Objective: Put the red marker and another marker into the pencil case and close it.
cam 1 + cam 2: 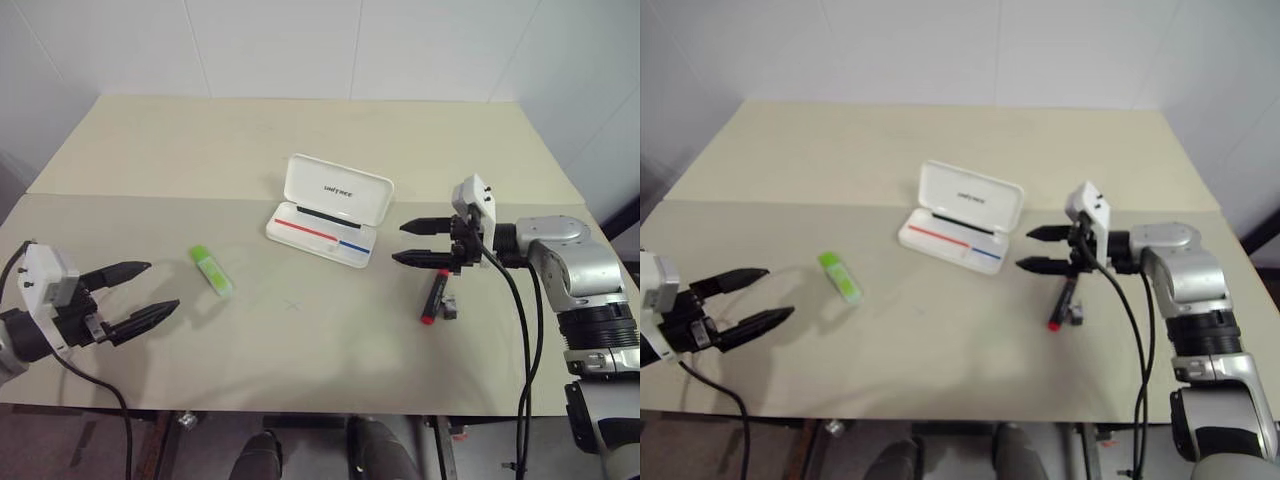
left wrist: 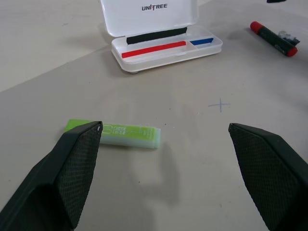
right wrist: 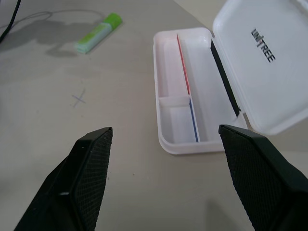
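Black two-fingered left gripper [image 1: 135,296] nearest, spread wide, holding nothing. Just beyond, stubby light-green highlighter [image 1: 212,271] flat on beige table [image 1: 300,350]. Right gripper [image 1: 420,243] equally spread, hovering above black-barrelled red-capped marker [image 1: 435,298] beside small grey clip [image 1: 449,307]. Farther back, white hard-plastic pencil case [image 1: 330,210], lid raised.

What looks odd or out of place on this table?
Little: the pencil case stands open and empty, both markers lie loose. The one oddity is a small grey clip-like piece lying beside the red marker.
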Robot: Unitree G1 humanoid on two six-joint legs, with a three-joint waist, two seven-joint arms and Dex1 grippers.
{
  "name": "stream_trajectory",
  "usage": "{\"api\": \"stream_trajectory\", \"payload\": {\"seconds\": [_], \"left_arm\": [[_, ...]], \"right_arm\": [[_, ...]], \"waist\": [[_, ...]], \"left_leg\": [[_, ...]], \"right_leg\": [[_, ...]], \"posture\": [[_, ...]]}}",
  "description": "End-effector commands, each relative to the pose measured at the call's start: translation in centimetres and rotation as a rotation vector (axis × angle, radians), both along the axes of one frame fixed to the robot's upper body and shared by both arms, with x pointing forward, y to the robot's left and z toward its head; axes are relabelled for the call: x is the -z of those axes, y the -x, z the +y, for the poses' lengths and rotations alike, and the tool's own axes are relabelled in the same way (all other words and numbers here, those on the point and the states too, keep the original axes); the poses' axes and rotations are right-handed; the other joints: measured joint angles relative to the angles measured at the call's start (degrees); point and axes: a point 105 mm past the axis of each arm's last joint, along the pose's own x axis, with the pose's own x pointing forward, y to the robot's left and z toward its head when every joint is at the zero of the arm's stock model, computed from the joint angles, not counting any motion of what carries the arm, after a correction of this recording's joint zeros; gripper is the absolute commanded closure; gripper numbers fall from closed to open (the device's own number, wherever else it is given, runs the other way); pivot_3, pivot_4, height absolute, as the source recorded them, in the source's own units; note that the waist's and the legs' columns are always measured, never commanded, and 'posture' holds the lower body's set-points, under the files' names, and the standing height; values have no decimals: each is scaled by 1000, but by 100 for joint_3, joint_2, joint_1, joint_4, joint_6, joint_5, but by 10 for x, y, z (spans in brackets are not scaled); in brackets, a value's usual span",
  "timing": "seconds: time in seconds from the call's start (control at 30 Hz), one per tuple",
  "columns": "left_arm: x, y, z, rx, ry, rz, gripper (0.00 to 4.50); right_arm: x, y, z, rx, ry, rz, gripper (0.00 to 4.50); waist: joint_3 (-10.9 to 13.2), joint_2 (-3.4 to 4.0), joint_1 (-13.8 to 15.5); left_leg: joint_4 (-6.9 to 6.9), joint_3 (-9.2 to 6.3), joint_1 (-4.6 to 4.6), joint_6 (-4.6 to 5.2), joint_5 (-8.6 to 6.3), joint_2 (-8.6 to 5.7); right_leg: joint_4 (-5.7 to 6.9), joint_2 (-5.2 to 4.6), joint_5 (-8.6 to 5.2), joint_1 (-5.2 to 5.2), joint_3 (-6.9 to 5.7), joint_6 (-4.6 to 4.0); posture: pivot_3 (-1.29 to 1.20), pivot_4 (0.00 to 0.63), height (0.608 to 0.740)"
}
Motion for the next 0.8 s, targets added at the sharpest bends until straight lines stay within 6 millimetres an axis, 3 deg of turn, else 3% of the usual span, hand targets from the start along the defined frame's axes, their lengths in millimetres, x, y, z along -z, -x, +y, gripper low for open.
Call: {"api": "stream_trajectory", "payload": {"seconds": [0.03,0.3,0.63,0.8], "left_arm": [[-14,2,4,4,-12,-46,39],[-12,-2,-10,46,34,-53,39],[-18,7,-2,28,51,-100,39],[-21,6,-6,27,46,-112,39]], "right_arm": [[-13,6,11,-38,-20,-42,0],[3,5,58,-97,60,-15,0],[26,-14,81,-29,156,-29,0],[38,-37,93,20,197,-26,0]], "waist": [[0,0,1],[1,1,1],[-1,-1,-11],[-1,-1,-23]], "left_leg": [[0,0,0,0,0,0],[-2,-2,-1,0,0,4],[-2,-1,-1,-3,-2,3],[-1,-2,2,-4,-1,4]], "right_leg": [[0,0,0,0,0,0],[4,2,1,-4,-1,1],[3,1,0,-4,-1,0],[8,3,1,-4,-1,-1]], "posture": [[0,150,740],[0,150,740],[0,150,740],[0,150,740]]}}
